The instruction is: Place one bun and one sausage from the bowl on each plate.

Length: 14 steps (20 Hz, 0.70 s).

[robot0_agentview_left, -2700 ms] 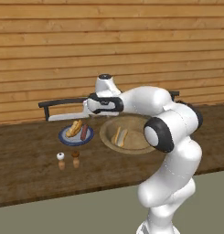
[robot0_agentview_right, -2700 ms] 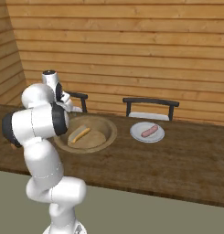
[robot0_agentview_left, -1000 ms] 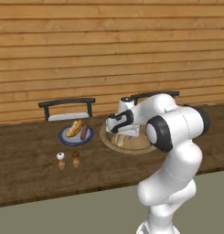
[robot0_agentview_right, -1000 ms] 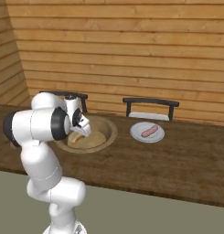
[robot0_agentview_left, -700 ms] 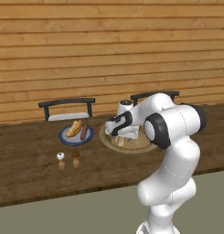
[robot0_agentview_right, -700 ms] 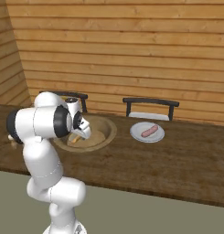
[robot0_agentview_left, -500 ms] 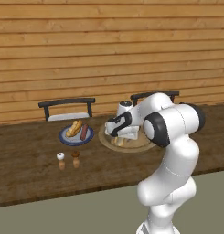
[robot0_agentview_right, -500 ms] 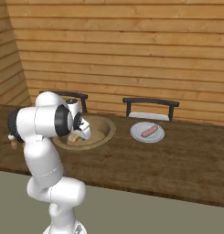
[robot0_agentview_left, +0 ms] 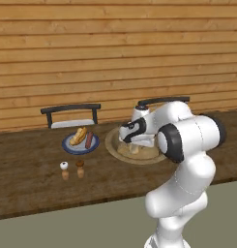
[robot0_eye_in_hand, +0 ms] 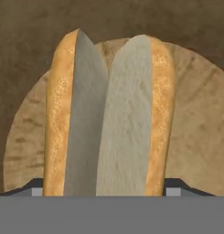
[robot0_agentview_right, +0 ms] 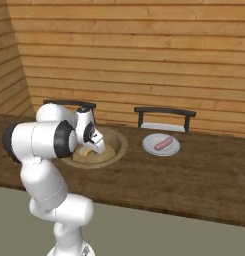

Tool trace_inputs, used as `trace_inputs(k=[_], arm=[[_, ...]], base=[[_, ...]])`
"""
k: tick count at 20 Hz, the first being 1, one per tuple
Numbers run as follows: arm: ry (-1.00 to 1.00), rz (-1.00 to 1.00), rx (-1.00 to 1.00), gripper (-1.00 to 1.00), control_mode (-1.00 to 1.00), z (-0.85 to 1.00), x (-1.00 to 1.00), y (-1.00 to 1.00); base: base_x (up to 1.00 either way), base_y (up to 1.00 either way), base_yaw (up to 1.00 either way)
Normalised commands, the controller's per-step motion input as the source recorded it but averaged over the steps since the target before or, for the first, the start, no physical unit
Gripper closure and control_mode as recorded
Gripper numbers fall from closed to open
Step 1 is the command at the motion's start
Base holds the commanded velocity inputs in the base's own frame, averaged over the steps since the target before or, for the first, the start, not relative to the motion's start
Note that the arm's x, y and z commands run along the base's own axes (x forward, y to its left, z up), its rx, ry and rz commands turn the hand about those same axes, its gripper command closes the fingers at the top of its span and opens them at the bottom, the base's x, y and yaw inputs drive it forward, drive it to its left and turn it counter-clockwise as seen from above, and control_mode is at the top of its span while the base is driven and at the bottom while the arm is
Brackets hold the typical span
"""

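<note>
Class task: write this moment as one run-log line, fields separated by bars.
gripper: down in bowl, fingers either side of bun | left plate: bun, sausage | right plate: sausage only

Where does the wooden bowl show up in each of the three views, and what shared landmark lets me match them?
Left base view: the bowl sits at centre, right of the plate with bun and sausage, partly behind the arm.
Right base view: the bowl is left of centre, beside the arm.
Hand view: its floor lies behind the bun.
Shared landmark: that bun.
</note>
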Motion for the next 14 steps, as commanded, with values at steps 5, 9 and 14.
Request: trace_inputs(k=[5,9,14], arm=[[-0.01,-0.18,0.00,1.00,-1.00,0.98,-0.32,-1.00],[0.04,-0.24,0.00,1.00,-1.00,1.00,0.06,-1.00],[0.18,-0.19,0.03,1.00,-1.00,0.33,0.44,-1.00]], base=[[0.00,0.00,0.00],[0.00,0.00,0.00],[0.00,0.00,0.00]])
